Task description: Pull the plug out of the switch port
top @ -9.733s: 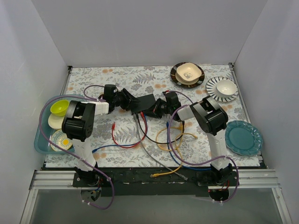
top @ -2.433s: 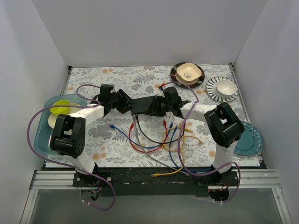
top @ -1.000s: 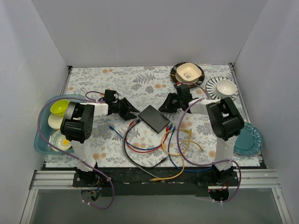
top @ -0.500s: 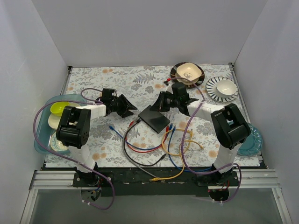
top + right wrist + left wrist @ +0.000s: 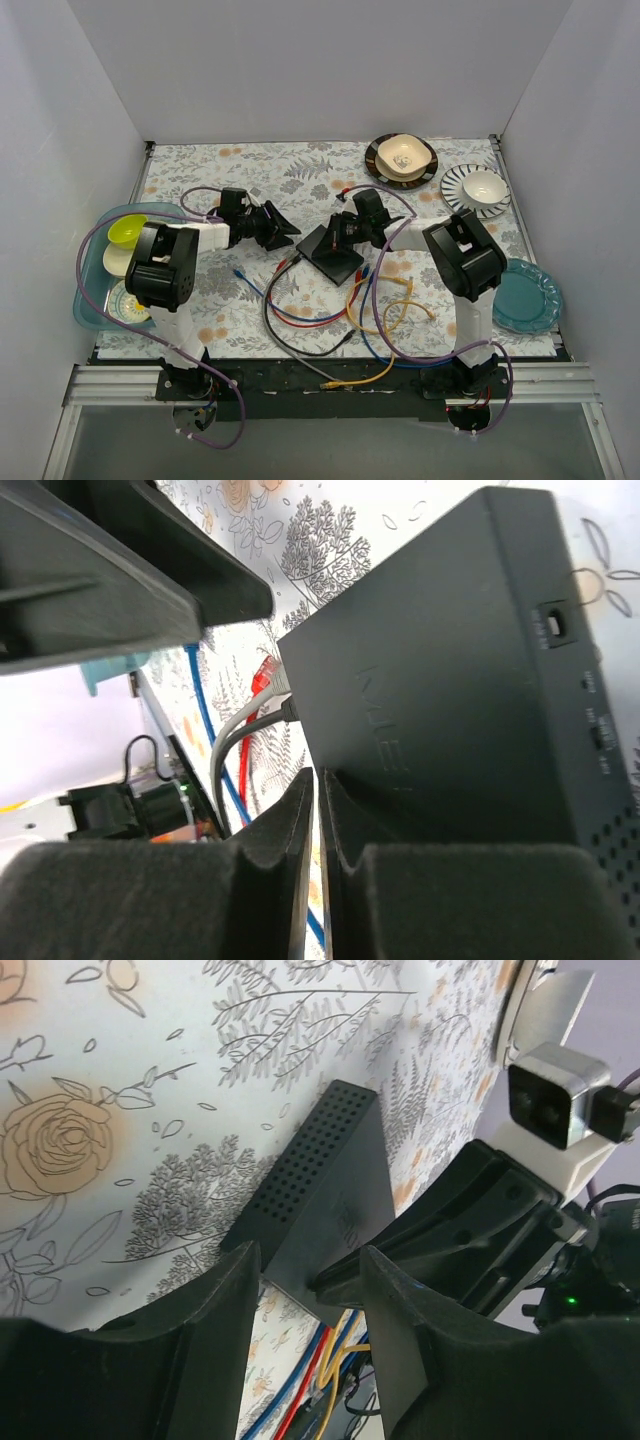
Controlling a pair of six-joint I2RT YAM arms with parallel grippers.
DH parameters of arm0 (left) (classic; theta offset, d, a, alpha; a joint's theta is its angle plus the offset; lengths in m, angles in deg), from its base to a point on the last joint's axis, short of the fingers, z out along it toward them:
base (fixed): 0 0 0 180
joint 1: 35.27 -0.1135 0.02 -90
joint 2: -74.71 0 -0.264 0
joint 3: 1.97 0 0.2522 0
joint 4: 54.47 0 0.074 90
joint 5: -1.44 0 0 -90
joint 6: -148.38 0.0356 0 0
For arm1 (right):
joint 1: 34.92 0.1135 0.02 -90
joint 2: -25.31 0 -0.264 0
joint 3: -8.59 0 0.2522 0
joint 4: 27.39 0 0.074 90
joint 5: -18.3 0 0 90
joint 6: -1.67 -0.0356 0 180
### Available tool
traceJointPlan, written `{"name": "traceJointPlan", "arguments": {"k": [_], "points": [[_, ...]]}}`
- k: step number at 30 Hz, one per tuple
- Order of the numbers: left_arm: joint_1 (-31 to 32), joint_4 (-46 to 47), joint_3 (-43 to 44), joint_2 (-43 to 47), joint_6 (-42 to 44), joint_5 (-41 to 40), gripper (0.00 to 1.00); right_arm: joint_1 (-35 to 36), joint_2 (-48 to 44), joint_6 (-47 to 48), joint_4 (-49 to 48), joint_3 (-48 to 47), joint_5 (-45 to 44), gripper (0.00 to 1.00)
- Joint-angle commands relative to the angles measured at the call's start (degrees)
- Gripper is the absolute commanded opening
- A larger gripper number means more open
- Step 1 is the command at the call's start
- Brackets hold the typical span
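Observation:
The switch [image 5: 335, 252] is a flat black box on the flowered cloth, and it also shows in the left wrist view [image 5: 330, 1185] and the right wrist view [image 5: 450, 670]. A grey plug and a black plug [image 5: 283, 706] sit in its front edge, with their cables [image 5: 272, 300] running toward me. My right gripper [image 5: 330, 233] is shut, with its tips [image 5: 316, 795] against the switch's top face. My left gripper [image 5: 288, 235] is open and empty, just left of the switch and apart from it; in its own view [image 5: 310, 1260] the switch lies beyond the fingers.
Loose red [image 5: 282, 266], blue [image 5: 238, 271] and yellow [image 5: 385, 300] cables lie in front of the switch. A teal tray [image 5: 88, 300] with bowls stands at the left. Plates and bowls [image 5: 402, 158] [image 5: 476, 188] are at the back right, and a teal plate [image 5: 522, 295] is at the right.
My right gripper has moved a little toward me onto the switch's far edge. My left gripper has edged slightly toward the switch. The switch has stayed where it was.

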State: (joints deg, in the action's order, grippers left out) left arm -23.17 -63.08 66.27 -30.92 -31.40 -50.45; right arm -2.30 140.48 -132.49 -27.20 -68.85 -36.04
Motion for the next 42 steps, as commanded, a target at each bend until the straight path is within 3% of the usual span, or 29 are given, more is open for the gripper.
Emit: {"name": "traceJointPlan", "arguments": {"k": [1,10,14,17,22,27,35,42], "points": [[-0.06,-0.58,0.2,-1.43,2.85,3.11,0.43,-1.85,3.47,-1.98,0.91,-0.22,-0.06,0.13],[-0.5,2.14,-5.17,0.59,3.38,1.62,0.43,-4.32,4.97,-3.48,-0.59,1.45,-0.15,0.12],[-0.58,7.49,-6.75,-0.63,2.24,3.55,0.43,-4.32,5.15,-3.39,-0.5,1.45,-0.15,0.12],[-0.58,11.88,-7.28,-2.12,0.31,5.92,0.39,-4.23,5.06,-3.3,-0.5,1.72,-0.24,0.12],[-0.85,16.38,-8.6,-3.36,-2.59,7.51,0.24,-4.32,4.62,-3.12,-0.15,1.89,-0.33,0.12],[-1.11,18.76,-9.39,-3.8,-3.83,7.95,0.19,-4.32,4.53,-3.04,-0.06,1.98,-0.41,0.12],[-1.29,18.68,-11.59,-2.57,-2.34,9.79,0.29,-4.32,4.53,-2.68,0.11,1.81,-0.42,0.12],[-1.38,13.32,-11.94,-0.99,2.76,7.87,0.29,-4.32,4.71,-2.42,0.38,1.54,-0.68,0.12]]}}
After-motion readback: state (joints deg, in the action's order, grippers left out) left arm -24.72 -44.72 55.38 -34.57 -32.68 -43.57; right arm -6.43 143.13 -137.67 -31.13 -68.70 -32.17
